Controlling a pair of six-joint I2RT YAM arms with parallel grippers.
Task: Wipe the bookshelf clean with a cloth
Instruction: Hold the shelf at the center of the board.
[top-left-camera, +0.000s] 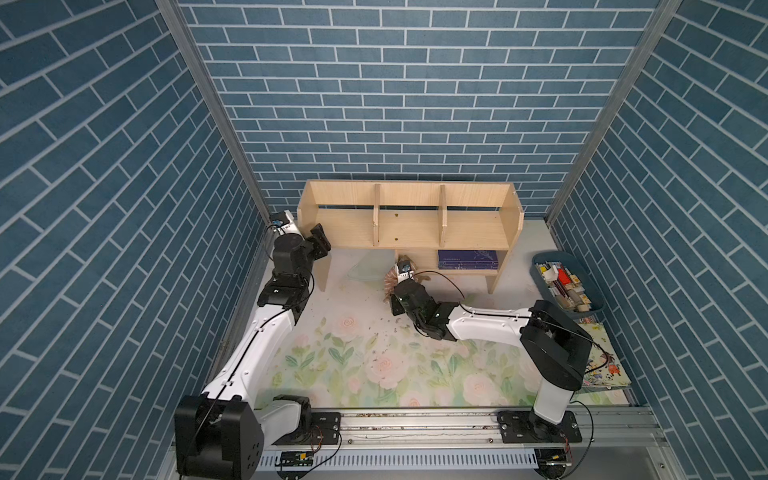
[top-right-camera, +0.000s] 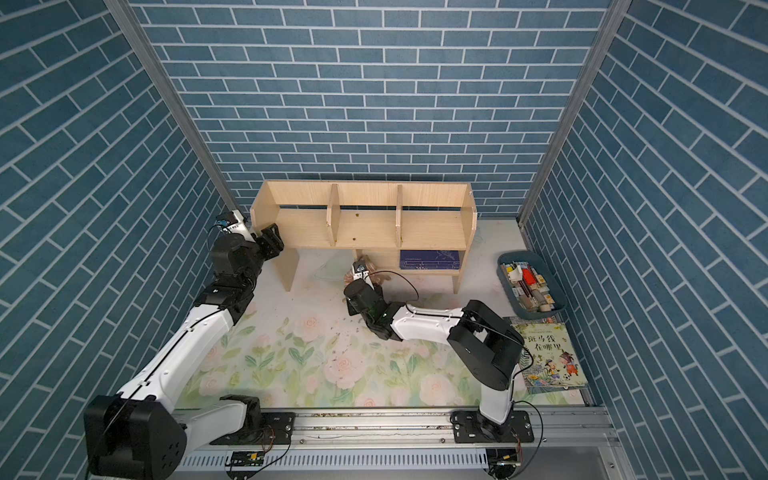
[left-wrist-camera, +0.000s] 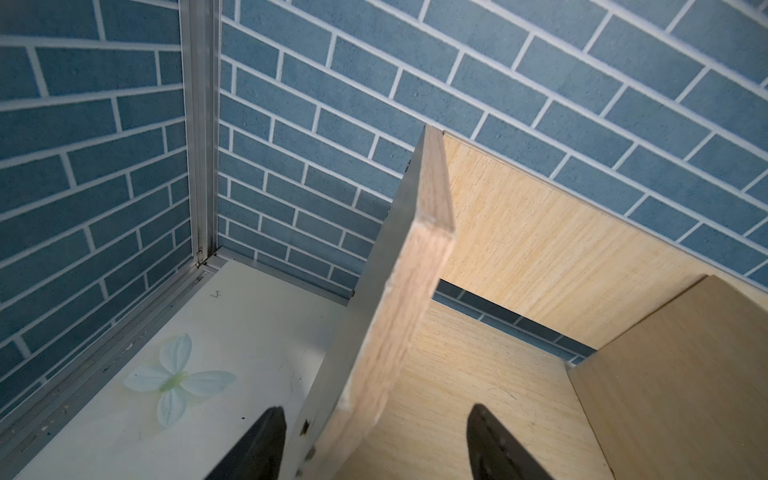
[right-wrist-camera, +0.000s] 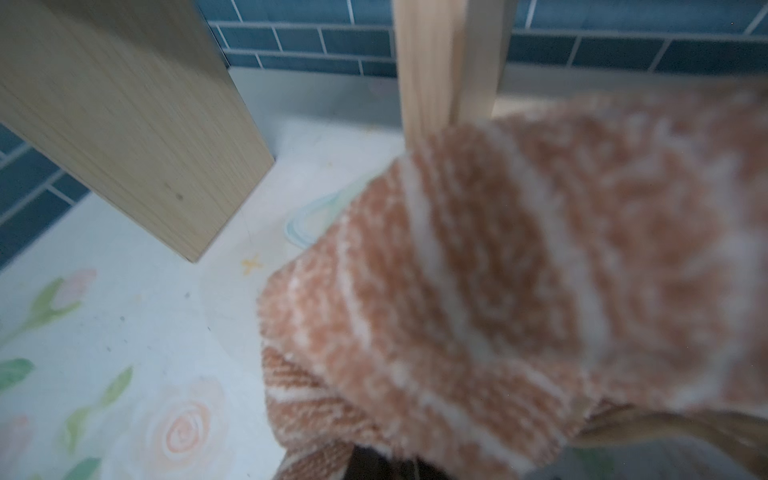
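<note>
While the right gripper (top-left-camera: 404, 266) clamps the striped cloth (right-wrist-camera: 498, 270), the left gripper (left-wrist-camera: 376, 411) gapes astride an end panel (left-wrist-camera: 399, 311) of the bookshelf (top-left-camera: 409, 230)

Contents as we count them, from above:

- Bookshelf (top-left-camera: 409, 216): pale wood, set against the back brick wall. We note two upright dividers in the upper tier and a low cubby holding a dark blue book (top-left-camera: 467, 262) lying flat.
- Left end effector (top-left-camera: 320, 242): at the shelf's left end panel. We cannot tell whether it touches the panel.
- Right end effector (top-left-camera: 405, 272): just in front of the cubby's left edge, clamping the brown-striped cloth (top-left-camera: 390, 283) bunched around its fingers.
- Desk (top-left-camera: 332, 374): rose-patterned covering, with dark crumbs (top-left-camera: 386, 332) scattered mid-surface.
- Blue bin (top-left-camera: 540, 259): on the right side, filled with small items.
- Picture book (top-left-camera: 604, 365): in front of the bin, partly behind the right arm.
</note>
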